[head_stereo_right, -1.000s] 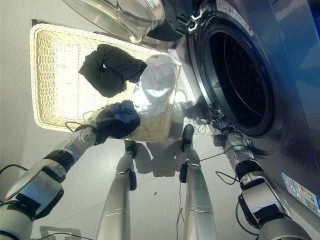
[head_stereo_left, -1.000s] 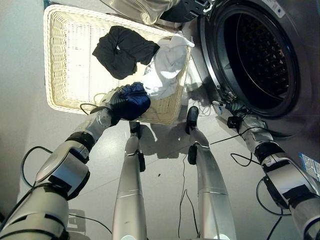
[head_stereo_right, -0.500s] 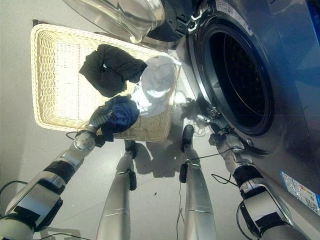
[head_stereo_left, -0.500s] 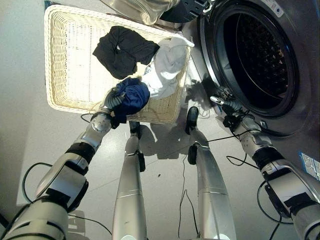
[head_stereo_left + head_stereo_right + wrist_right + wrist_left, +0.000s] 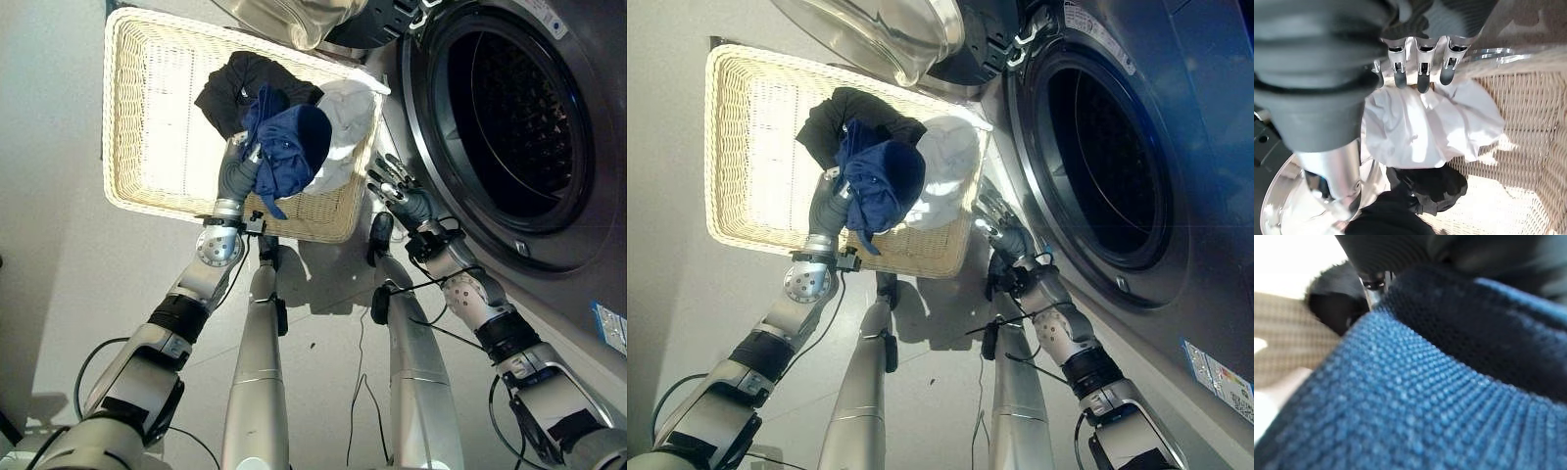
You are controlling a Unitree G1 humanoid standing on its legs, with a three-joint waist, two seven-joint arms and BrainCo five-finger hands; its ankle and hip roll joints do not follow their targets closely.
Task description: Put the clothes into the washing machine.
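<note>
Left eye view: left hand (image 5: 238, 174) grips the blue garment (image 5: 287, 149) above the basket (image 5: 137, 191); swing it wide to the washing machine (image 5: 509, 117), avoiding snags. Right wrist view: right hand (image 5: 1420, 68), fingers relaxed, nears the white cloth (image 5: 1425, 132)

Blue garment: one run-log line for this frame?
left hand: shut on blue garment, lifted over basket | right hand: open, by white garment | washer drum: door open
</note>
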